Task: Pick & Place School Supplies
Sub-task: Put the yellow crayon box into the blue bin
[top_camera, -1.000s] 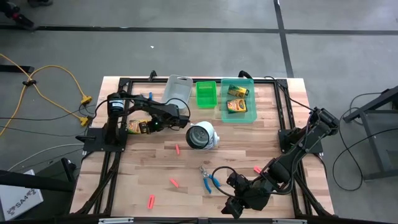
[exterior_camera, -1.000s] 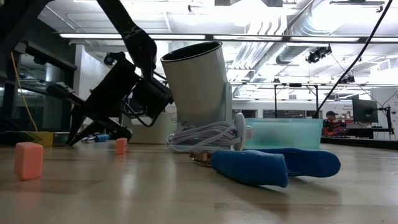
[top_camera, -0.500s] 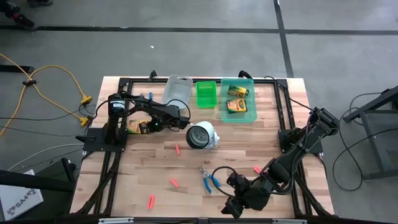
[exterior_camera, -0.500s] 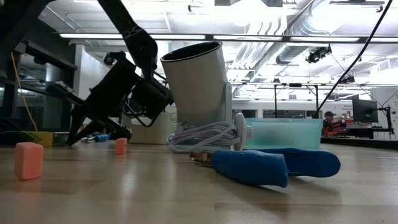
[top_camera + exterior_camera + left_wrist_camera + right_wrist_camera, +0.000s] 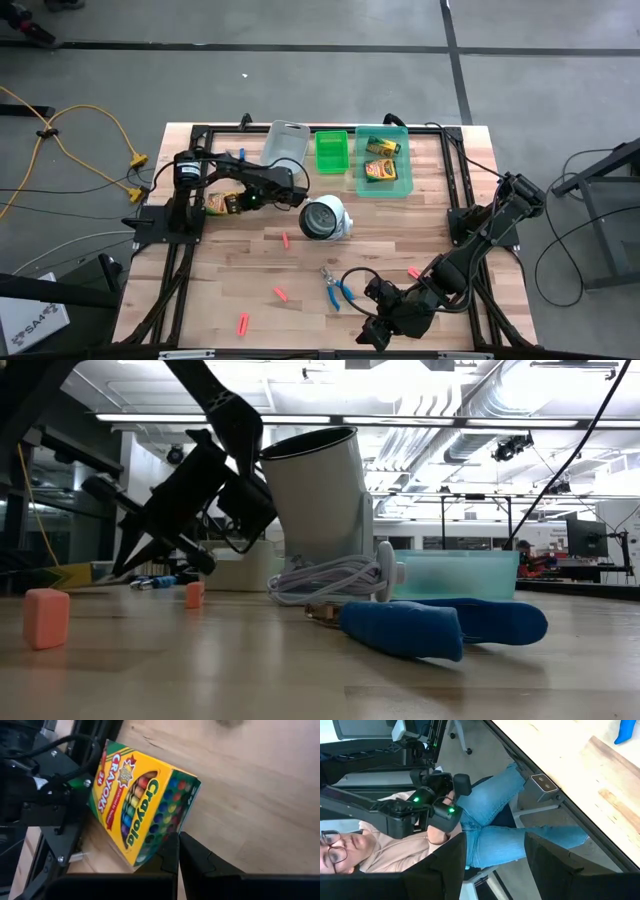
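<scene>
The left gripper (image 5: 232,203) sits low at the table's left side, its two dark fingers (image 5: 192,857) pressed together on a corner of a green-and-yellow cardboard crayon box (image 5: 137,807); in the low view that box (image 5: 68,575) hangs tilted beneath the fingertips, though whether it is clear of the wooden table (image 5: 300,270) cannot be told; the right gripper (image 5: 374,335) waits at the table's near edge with its fingers spread and nothing between them, facing a seated person in blue jeans (image 5: 520,827); two more crayon boxes (image 5: 384,159) lie inside the translucent teal plastic bin (image 5: 404,187) at the far side, beside a bright green bin (image 5: 331,150) and a grey bin (image 5: 285,141); small blue-handled pliers (image 5: 337,287) lie near the right arm; short red-pink stubs (image 5: 243,323) are scattered over the boards, one (image 5: 285,240) just beside the round white object with a dark face (image 5: 324,218) at the table's middle.
</scene>
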You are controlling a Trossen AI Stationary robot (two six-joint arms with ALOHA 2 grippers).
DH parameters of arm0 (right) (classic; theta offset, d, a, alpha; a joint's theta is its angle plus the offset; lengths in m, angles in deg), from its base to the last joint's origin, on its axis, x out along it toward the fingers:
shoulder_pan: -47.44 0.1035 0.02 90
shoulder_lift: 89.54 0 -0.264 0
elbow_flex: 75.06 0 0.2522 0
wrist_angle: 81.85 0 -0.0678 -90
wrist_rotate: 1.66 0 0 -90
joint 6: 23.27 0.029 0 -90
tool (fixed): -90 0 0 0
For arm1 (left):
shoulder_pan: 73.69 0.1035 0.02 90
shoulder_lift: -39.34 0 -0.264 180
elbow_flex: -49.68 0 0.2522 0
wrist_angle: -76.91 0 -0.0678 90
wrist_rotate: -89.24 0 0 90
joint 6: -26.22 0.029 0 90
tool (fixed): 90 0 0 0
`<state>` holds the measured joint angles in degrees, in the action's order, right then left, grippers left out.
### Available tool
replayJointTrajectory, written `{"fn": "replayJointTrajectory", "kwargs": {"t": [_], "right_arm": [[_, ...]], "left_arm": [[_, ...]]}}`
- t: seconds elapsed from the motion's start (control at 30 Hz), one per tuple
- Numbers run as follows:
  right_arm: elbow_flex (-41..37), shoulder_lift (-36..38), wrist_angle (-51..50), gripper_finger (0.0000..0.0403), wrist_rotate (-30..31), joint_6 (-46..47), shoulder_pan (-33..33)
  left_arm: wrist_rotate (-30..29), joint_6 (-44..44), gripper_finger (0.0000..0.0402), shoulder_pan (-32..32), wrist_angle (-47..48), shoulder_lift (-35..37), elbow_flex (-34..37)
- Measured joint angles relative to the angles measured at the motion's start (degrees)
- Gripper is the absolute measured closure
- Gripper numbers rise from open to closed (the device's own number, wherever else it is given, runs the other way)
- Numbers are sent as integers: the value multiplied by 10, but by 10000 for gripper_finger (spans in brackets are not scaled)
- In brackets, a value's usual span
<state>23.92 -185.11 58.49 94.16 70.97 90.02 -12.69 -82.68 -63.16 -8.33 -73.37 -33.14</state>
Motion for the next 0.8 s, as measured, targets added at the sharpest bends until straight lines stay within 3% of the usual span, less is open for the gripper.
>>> {"fn": "replayJointTrajectory", "kwargs": {"t": [0.8], "right_arm": [[0, 0, 0, 214, 0, 0, 0]], "left_arm": [[-34, -52, 401, -11, 37, 119, -28]]}}
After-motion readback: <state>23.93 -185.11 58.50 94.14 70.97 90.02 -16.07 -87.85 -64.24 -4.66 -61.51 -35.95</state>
